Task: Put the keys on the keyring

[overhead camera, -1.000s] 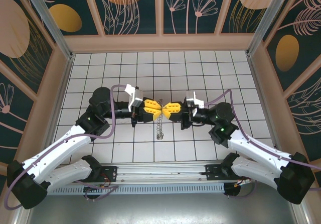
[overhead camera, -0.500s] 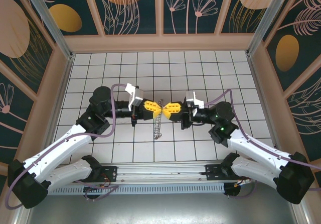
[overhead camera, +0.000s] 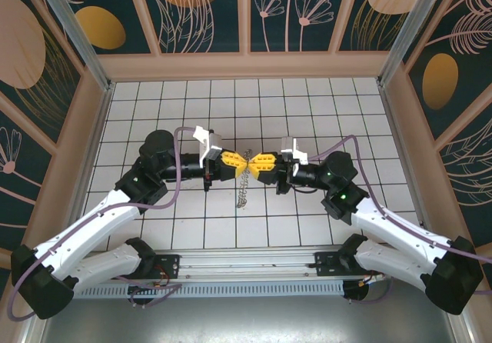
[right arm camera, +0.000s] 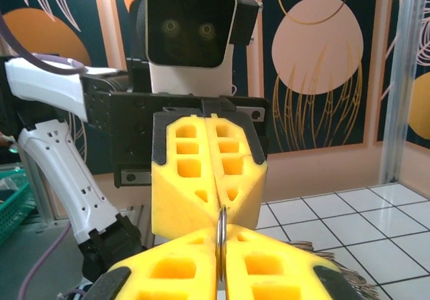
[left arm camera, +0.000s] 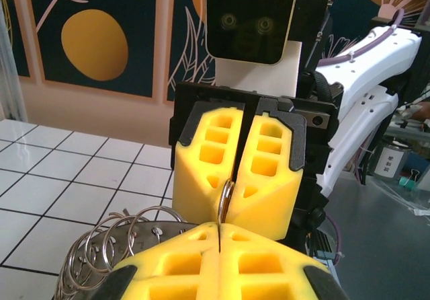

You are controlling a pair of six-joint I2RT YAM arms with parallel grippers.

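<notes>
- At the middle of the tiled desk (overhead camera: 307,112), seen from above, the left arm (overhead camera: 100,224) reaches in from 9 o'clock and the right arm (overhead camera: 392,231) from 3 o'clock, so that they meet nose to nose.
- The left tool (overhead camera: 241,165) has its yellow pads pressed together. The right tool (overhead camera: 254,165) is still slightly open, just closing, and the tips of the two touch or nearly touch.
- The keyring (overhead camera: 244,193) hangs from that meeting point toward 6 o'clock, a thin silvery coil dangling over the tiles.
- In the left wrist view its bunched wire loops spill out at 8 o'clock of the left tool's own pads. In both wrist views one loop stands edge-on in the seam between the facing pads, so the left tool appears to pinch the ring while the right closes on it.
- The step in hand looks like a two-handed hold or handover of the ring, steadying it so that a key can be threaded on.
- The next move probably calls for one tool to keep its pinch while the other lets go gently, without tugging the coil loose.
- Whether a key already hangs among the loops is too small to tell.
</notes>
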